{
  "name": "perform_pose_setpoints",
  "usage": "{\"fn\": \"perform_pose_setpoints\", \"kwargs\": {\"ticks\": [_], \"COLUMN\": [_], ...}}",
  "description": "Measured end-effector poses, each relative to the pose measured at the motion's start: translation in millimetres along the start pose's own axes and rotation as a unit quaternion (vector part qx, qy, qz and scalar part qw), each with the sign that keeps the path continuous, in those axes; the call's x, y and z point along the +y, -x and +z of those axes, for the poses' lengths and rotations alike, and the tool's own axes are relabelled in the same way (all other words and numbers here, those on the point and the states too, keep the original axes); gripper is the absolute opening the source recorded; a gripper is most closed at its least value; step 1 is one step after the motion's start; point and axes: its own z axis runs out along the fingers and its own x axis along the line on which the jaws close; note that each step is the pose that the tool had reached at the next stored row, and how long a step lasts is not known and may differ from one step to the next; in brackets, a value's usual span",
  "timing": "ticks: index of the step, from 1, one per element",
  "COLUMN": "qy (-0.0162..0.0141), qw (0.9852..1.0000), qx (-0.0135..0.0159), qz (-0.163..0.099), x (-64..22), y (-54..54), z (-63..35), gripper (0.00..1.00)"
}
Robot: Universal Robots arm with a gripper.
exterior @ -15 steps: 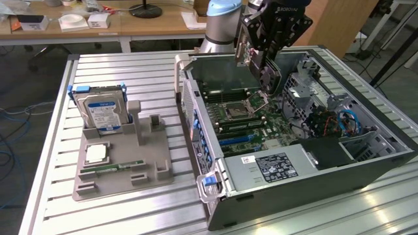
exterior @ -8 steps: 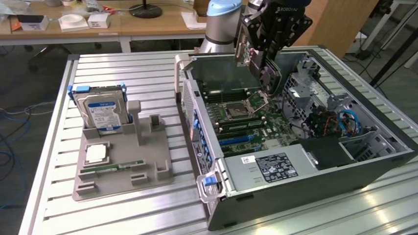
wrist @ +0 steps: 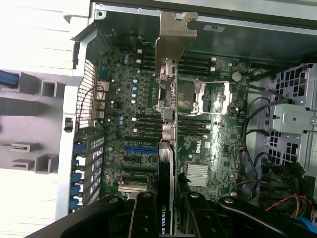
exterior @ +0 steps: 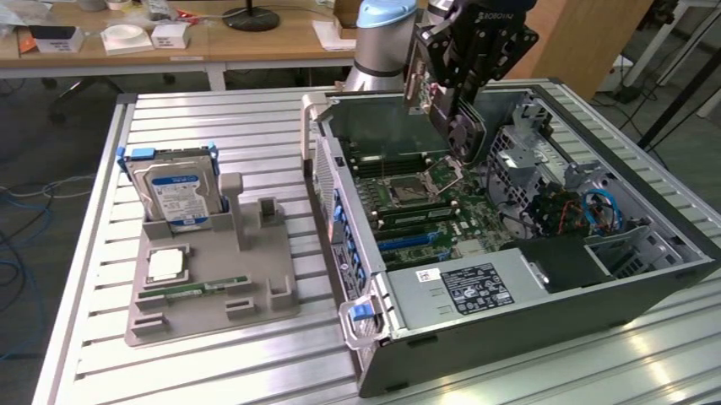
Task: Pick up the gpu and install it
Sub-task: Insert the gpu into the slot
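Jaws: closed on the gpu [wrist: 167, 114], one finger against each face. My gripper [wrist: 168, 220] holds it by the end away from the silver bracket [wrist: 174, 39]. The card hangs over the open case [exterior: 541, 329], above the motherboard [wrist: 218, 148] and clear of it, roughly over the CPU socket [exterior: 408, 192].

Risks, as I judge them:
- The pinch is on a thin board. Any tilt between my fingers would bring the edge connector down askew to the blue slot [wrist: 140, 148], and pressing then could damage the contacts.
- The bracket sits at the end farthest from my fingers and could catch the case's rear wall before the card seats.

Around:
- A silver heatsink [wrist: 195, 173] sits just beside the slots.
- Cables [exterior: 597, 207], blue and black, bunch at the exterior view's right by the drive cage [wrist: 297, 109], well apart from the card.
- I see no cable across the slots.
- Outside the case, at the exterior view's left, the hard drive [exterior: 178, 198] stands upright in the grey holder [exterior: 214, 312] on the slatted table [exterior: 225, 118].
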Motion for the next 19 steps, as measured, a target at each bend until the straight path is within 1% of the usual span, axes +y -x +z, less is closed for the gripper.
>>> {"fn": "perform_pose_setpoints", "kwargs": {"ticks": [19], "qy": [0.0006], "qw": [0.9995], "qx": [0.0015], "qz": [-0.032], "x": [0.0], "y": [0.1], "z": [0.0], "gripper": [0.26]}}
